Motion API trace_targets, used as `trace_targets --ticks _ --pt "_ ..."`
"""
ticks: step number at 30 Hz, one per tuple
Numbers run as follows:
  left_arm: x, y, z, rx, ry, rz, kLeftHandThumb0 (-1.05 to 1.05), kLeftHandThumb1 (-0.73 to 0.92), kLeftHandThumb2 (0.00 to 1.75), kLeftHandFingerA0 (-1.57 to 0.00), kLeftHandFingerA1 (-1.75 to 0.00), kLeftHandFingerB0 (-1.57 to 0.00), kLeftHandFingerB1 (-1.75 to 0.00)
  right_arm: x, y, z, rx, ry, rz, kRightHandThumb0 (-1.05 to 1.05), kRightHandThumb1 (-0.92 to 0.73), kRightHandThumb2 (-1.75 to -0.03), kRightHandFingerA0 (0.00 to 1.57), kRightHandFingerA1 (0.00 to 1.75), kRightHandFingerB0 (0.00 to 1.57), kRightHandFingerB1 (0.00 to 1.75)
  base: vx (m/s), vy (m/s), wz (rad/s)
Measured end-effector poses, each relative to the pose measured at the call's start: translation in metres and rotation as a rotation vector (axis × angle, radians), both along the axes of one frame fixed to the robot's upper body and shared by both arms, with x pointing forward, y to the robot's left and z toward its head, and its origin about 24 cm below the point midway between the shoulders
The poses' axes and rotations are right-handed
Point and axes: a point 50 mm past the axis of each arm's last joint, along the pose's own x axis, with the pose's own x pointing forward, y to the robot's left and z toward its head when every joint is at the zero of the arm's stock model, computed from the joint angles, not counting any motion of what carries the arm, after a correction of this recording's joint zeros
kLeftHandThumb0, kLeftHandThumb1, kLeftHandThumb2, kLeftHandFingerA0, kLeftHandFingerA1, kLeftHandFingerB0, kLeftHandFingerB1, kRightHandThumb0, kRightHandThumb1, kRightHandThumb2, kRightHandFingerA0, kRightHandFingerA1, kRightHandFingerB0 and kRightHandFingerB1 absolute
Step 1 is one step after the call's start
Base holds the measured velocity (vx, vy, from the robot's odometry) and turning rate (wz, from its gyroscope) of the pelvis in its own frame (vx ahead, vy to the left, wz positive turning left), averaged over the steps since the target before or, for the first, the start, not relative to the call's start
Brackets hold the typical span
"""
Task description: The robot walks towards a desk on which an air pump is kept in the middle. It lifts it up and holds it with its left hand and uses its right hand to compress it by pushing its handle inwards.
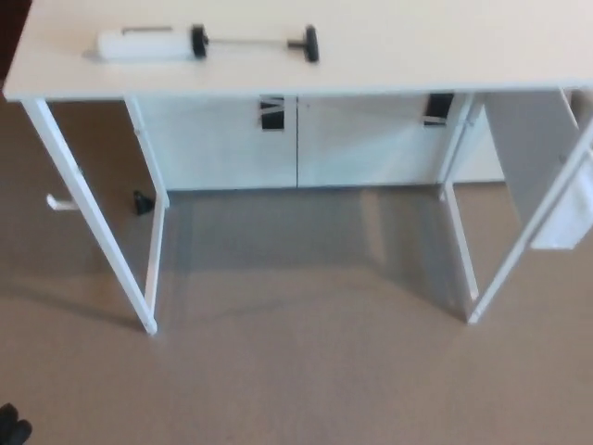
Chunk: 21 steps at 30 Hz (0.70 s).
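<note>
The air pump (139,44) lies flat on the white desk (417,46), toward its left part. It has a white barrel, a black collar (197,40) and a thin rod ending in a black handle (310,44) that points right; the rod is drawn out. Only a small black bit of my left hand (11,429) shows in the bottom left corner, low and far from the pump. My right hand is out of the picture.
The desk stands on thin white legs (93,218) over a beige floor. White cabinets (296,139) with black handles sit behind it. A white pouch (565,218) hangs at the desk's right side. A small black object (141,202) lies on the floor by the left legs.
</note>
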Motion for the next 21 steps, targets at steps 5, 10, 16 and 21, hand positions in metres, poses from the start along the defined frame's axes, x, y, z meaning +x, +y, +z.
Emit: trace_targets --ticks 5,10,16,21 --pt "-0.0002 0.0005 0.0002 0.001 0.002 -0.005 -0.2 0.64 0.59 -0.47 -0.49 -0.42 -0.38 -0.0018 0.0 -0.001 0.002 0.004 0.0 -0.28 -0.67 -0.6 0.58 0.48 0.29 0.33 0.22 0.079 0.09" --pt "-0.0008 0.0007 0.0001 0.003 0.005 -0.009 -0.21 0.63 0.59 -0.46 -0.49 -0.4 -0.38 -0.0039 0.0 -0.0017 0.002 0.006 0.004 -0.23 -0.64 -0.59 0.61 0.48 0.29 0.33 0.16 -0.077 0.15" --pt "0.0009 -0.0019 -0.0006 -0.001 0.006 -0.027 -0.23 0.65 0.59 -0.43 -0.47 -0.37 -0.36 -0.0035 -0.0014 -0.0007 -0.003 0.002 0.002 -0.26 -0.62 -0.58 0.64 0.49 0.28 0.32 0.11 -0.139 -0.01" --pt "0.0022 -0.0034 -0.0007 -0.005 0.005 -0.042 -0.22 0.67 0.59 -0.42 -0.46 -0.38 -0.36 -0.0043 -0.0013 -0.0013 -0.003 0.006 0.0 -0.29 -0.64 -0.6 0.59 0.49 0.29 0.33 0.11 -0.014 -0.12"
